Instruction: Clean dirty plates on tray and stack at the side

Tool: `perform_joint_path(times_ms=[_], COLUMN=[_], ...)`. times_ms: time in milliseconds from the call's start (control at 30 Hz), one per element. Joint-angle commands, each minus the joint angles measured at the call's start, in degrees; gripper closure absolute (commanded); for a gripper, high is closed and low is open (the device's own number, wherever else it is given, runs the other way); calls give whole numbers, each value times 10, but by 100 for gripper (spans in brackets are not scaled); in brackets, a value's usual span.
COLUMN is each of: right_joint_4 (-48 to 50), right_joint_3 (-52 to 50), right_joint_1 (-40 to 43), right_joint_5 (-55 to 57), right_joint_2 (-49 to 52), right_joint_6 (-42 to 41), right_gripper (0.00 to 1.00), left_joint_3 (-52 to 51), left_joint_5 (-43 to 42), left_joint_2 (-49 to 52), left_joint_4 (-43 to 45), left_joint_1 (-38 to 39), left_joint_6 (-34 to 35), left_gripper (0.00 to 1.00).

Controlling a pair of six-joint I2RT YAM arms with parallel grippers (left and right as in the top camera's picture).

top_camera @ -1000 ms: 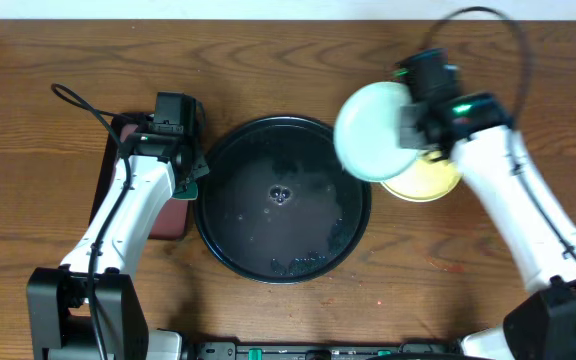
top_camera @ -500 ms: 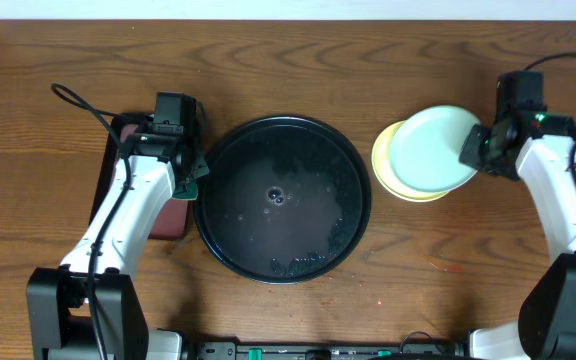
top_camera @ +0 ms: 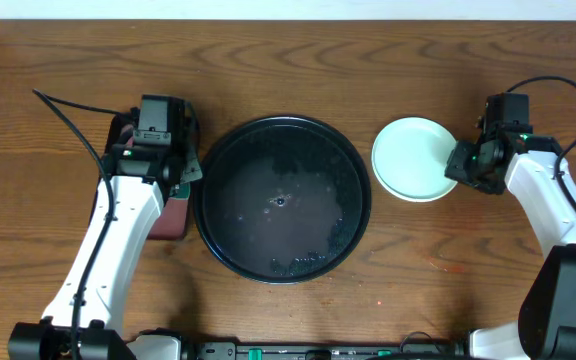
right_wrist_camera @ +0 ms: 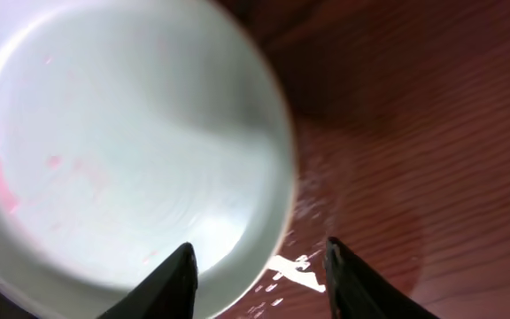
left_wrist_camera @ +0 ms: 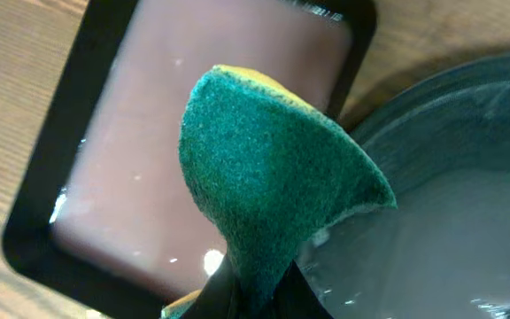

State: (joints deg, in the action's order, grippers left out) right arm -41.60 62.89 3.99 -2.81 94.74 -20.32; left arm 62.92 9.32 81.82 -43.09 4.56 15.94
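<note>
A: Overhead, edges & room?
B: Round tray mid tabletop, nothing on it, wet inside. Mint plate just right of its rim, thin sliver of yellow plate under it. Right claw at plate's right edge. Open wood beyond.
A: L wrist?
B: Left claw clamped on green sponge, above small maroon tray & round tray's rim.
A: R wrist?
B: Jaws apart, plate rim in the gap, not pinched. Faint red smears.
A: Vs 1 s ago?
B: Then aloft over tray edge, gripped. Now set down, let go.
</note>
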Motion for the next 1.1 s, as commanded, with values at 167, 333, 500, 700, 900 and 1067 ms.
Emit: perform_joint_path(times_ms=[167,333,500,700,900,1067], right_joint_4=[-59,-61,-70,-85,-86,-93], right_joint_3=[98,107,107,107,107,108], right_joint_1=[-41,-67,-94,-97,-105,-106], right_joint_5=[-65,-65,-64,-65,-64,-47], right_joint_2=[-50,-71,-73,-75,-101,-145], right_joint_6=[53,58,58,58,58,60], right_gripper=[18,1,1,1,1,1], left_joint_3=[-17,-25,-25,-25,-14,-6], left_joint_5=[5,1,1,2,3,3], left_joint_2=[31,74,143,194,181,105], left_joint_4=[43,87,133,141,136,99], left_joint_1=[-72,-88,-89,-89,-89,-89], left_joint_6=[-121,-136,-136,-136,-136,-136], left_gripper=[93,92,92,60,27,26])
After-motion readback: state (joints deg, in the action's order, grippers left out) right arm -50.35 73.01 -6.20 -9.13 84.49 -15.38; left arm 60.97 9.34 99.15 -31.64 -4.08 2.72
